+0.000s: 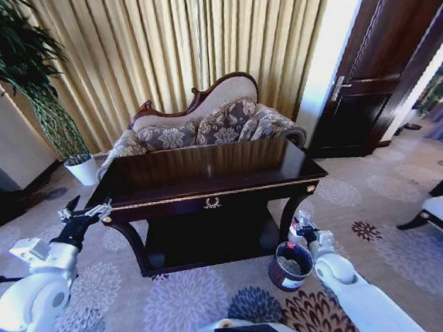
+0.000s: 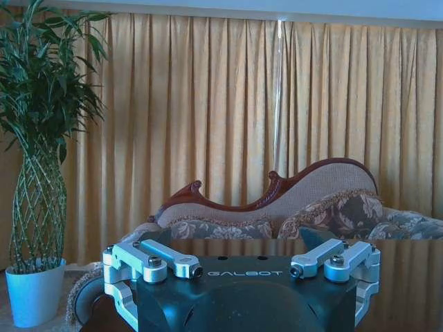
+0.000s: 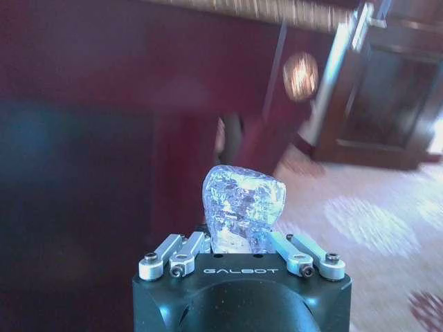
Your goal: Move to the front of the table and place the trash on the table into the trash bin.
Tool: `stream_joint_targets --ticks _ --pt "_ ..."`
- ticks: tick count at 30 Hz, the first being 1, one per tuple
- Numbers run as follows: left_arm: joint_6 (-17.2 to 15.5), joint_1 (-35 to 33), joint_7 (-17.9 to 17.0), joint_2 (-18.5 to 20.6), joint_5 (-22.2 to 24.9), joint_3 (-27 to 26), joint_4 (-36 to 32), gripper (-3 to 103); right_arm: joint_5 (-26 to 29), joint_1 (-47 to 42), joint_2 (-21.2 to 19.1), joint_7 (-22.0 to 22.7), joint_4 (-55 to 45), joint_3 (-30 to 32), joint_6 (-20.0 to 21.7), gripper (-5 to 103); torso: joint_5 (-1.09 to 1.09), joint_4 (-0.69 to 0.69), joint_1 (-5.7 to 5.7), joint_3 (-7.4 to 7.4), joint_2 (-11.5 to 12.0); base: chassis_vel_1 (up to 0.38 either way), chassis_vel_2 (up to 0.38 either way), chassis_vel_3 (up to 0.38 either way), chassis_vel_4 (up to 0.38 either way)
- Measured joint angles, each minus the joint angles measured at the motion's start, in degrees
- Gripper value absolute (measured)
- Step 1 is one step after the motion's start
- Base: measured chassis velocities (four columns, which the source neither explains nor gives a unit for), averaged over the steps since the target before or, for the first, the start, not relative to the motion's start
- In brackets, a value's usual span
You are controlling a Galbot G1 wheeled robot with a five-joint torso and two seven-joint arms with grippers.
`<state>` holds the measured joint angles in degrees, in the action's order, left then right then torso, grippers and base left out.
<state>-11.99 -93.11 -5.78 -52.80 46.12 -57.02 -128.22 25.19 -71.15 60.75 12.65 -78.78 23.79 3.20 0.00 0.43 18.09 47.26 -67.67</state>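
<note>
The right gripper (image 3: 241, 238) is clamped on a crumpled piece of clear plastic (image 3: 243, 207) just above the trash bin (image 1: 291, 266) — beside the table (image 1: 207, 184). The left gripper (image 1: 82, 214) hangs spread apart off the table's left corner.

My arms are glossy white, rounded shells that swell at the joints and taper toward the wrists. Each ends in a black wrist section. My left gripper (image 1: 86, 213) has dark, slim fingers with pale metal parts, and a small white boxy block sits on that forearm. My right gripper (image 1: 304, 225) is black with silver pieces. Up close, each gripper body is a matte black housing with "GALBOT" printed in pale letters across its face. Brushed aluminium linkage bars hinge off both sides, pinned with round-headed screws and dark pivot bolts. A curved white shell with a black panel forms my chest.
</note>
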Motion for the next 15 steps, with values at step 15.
stream_joint_targets --ticks 15 --pt "1.90 -0.36 -0.06 0.63 0.46 -1.72 0.44 100 -7.72 11.78 6.69 -1.65 20.33 -0.84 -4.25 30 0.00 0.01 0.00 0.00 0.00 0.000 0.000 0.000 0.000"
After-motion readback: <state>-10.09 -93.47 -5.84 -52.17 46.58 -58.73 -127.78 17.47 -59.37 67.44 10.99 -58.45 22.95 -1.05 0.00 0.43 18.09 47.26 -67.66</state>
